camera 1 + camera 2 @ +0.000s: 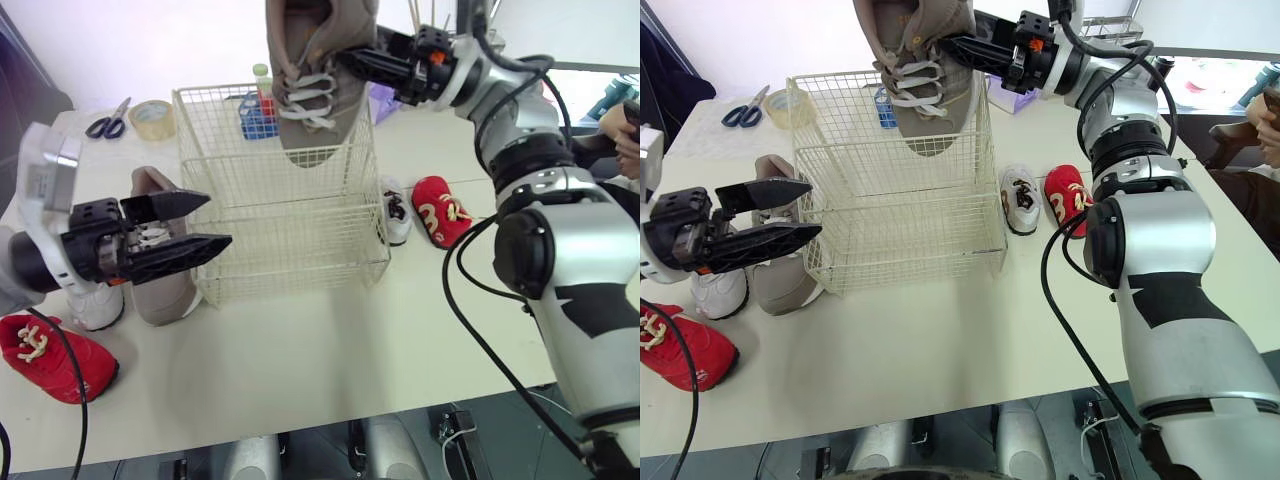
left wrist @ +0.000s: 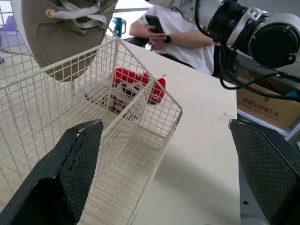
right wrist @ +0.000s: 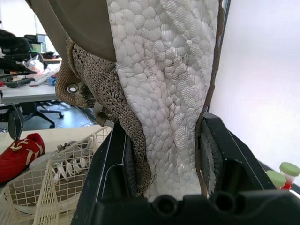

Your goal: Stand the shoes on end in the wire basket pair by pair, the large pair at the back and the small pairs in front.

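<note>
Cream desk (image 1: 330, 350) with a white wall behind it. Clock directions are from the wire basket (image 1: 290, 235), 12 pointing away from the robot.

- 8 o'clock, near the desk edge: left red shoe (image 1: 55, 360), sole down, laces up.
- 9 o'clock: left white shoe (image 1: 95, 305), just beside the second taupe sneaker (image 1: 160, 285). The sneaker lies flat, just beside the basket wall.
- Left claw (image 1: 219, 219) hovers over those two, fingers spread wide, grasping nothing. Its tips point toward 3, right at the basket's 9 o'clock wall.
- 11 o'clock, far back: scissors (image 1: 108, 118) and tape roll (image 1: 152, 118).
- 12 o'clock, behind the basket: blue rack (image 1: 258, 115) with small bottles.
- Over the basket's back half: held taupe sneaker (image 1: 315, 90), toe down, laces facing the robot. The toe is around rim level; can't tell if it's inside the wires.
- Right claw (image 1: 345, 60) is clenched on that sneaker's middle, coming in from 2 o'clock.
- 3 o'clock: right white shoe (image 1: 397, 212) and right red shoe (image 1: 440, 210), side by side on the desk, near the basket.
- Beyond them, across the desk: a seated person (image 2: 183, 40) holding a phone.
</note>
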`<act>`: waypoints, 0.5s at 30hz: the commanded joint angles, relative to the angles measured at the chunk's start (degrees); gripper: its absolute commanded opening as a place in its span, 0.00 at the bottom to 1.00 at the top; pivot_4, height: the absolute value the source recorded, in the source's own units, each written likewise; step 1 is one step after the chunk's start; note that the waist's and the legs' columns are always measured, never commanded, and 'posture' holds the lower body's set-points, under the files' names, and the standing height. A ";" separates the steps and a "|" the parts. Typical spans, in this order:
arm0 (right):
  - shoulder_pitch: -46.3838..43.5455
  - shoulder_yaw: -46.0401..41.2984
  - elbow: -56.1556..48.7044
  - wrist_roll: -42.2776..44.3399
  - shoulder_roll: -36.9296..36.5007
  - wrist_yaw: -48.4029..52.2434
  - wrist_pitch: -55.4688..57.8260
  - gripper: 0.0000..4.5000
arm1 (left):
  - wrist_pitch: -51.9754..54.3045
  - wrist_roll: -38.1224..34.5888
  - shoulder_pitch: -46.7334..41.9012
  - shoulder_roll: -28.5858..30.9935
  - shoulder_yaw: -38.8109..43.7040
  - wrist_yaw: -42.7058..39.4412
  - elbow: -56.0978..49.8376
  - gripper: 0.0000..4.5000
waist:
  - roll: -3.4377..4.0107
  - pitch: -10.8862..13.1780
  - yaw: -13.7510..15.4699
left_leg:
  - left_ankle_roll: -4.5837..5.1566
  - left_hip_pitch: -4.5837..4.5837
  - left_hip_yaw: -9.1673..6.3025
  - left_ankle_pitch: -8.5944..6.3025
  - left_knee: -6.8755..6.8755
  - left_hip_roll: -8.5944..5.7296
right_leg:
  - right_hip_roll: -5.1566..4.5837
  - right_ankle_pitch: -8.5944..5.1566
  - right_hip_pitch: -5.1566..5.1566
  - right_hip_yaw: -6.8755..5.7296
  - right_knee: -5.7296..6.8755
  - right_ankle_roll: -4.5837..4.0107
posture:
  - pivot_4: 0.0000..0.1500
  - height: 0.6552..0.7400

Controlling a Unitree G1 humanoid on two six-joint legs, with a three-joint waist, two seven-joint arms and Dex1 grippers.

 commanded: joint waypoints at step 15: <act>3.41 -3.71 -0.09 -4.41 2.22 -2.90 2.12 0.31 | -2.65 1.84 -1.21 -0.76 -3.11 1.00 -0.56 0.99 | -0.01 -0.01 0.05 | -0.35 0.06 -0.02 0.21 0.00 0.00 | 0.00 0.00 0.07 0.00 0.03 0.00 | 1.00 1.00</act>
